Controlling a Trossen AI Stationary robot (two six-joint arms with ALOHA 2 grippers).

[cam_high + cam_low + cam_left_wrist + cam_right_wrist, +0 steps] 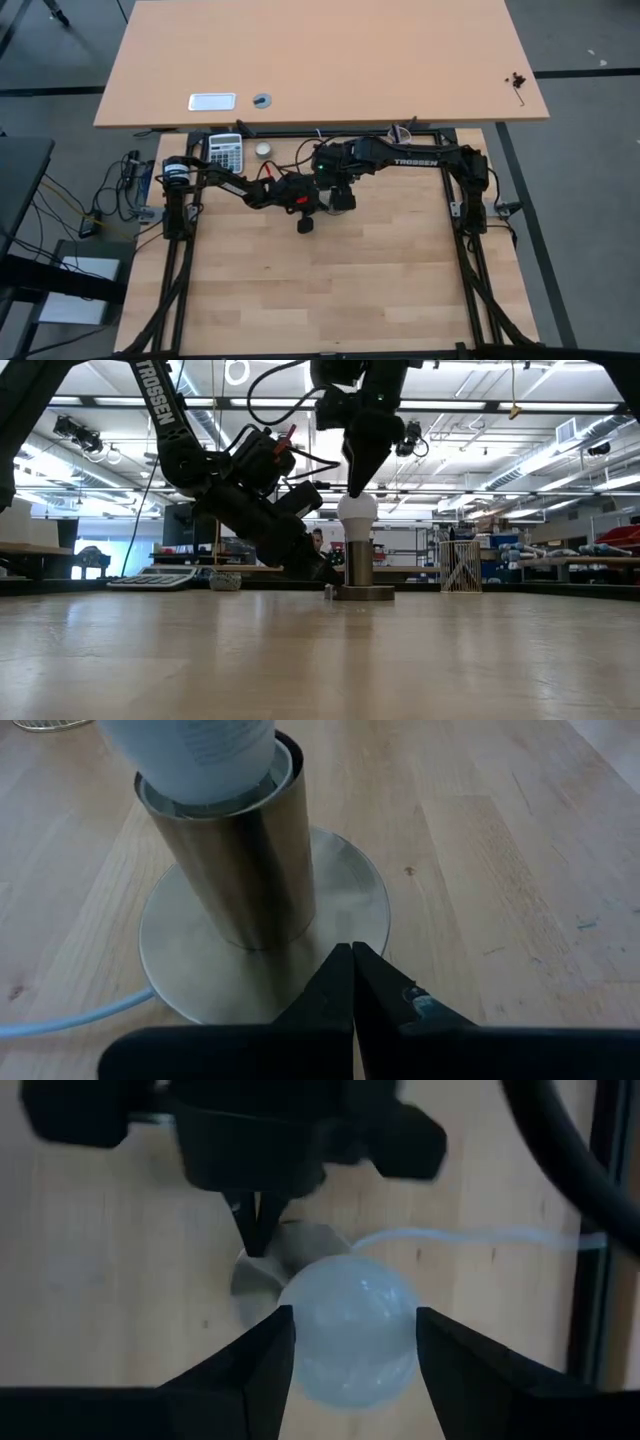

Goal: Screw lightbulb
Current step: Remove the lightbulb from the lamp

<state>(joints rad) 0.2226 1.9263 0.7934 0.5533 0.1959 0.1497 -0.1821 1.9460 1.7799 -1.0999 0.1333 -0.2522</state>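
Gripping lightbulb (pixel 352 1330) in socket (pixel 235 870), right hand (pixel 350 1342) clamped, left hand (pixel 352 982) together on base.

Bulb (pixel 357 510): plain white globe, faint grey print on its neck.
Socket (pixel 237 860): brushed grey metal, with matching round base.
Cord (pixel 480 1236): white.
Table (pixel 330 290): pale wood, striped grain.
Grippers, left (pixel 352 982) and right (pixel 352 1342): black.
Calculator (pixel 226 152): white, dark keys.
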